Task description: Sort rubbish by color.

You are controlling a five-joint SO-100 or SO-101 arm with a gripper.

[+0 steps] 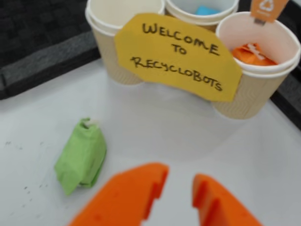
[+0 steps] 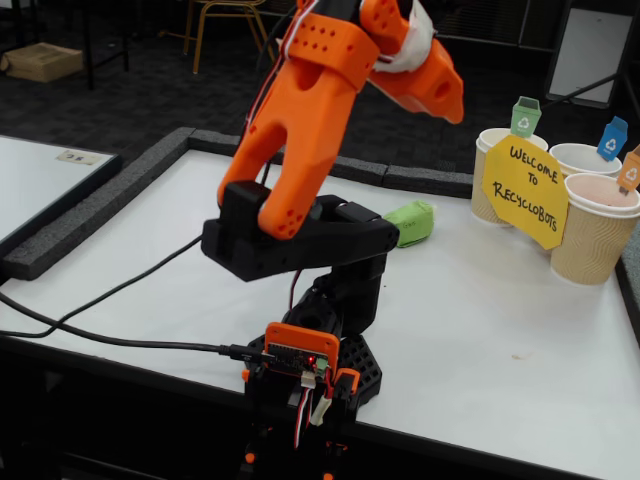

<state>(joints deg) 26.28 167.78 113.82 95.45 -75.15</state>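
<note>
Orange gripper (image 1: 178, 188) jaws apart, empty, green lump (image 1: 82, 157) beside, sign (image 1: 176, 54) fronting cups (image 1: 256, 61), likely orange lump (image 1: 251, 55) inside

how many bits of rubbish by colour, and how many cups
green rubbish: 1, on the table
blue rubbish: 1, in the middle cup
orange rubbish: 1, in the right cup in the wrist view
paper cups: 3
total: 6

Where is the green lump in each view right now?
Wrist view: green lump lies lower left on the white table, left of the open end effector.
Fixed view: green lump shows mid-frame, just right of the arm.
Shared landmark: yellow sign on the cups.
</note>
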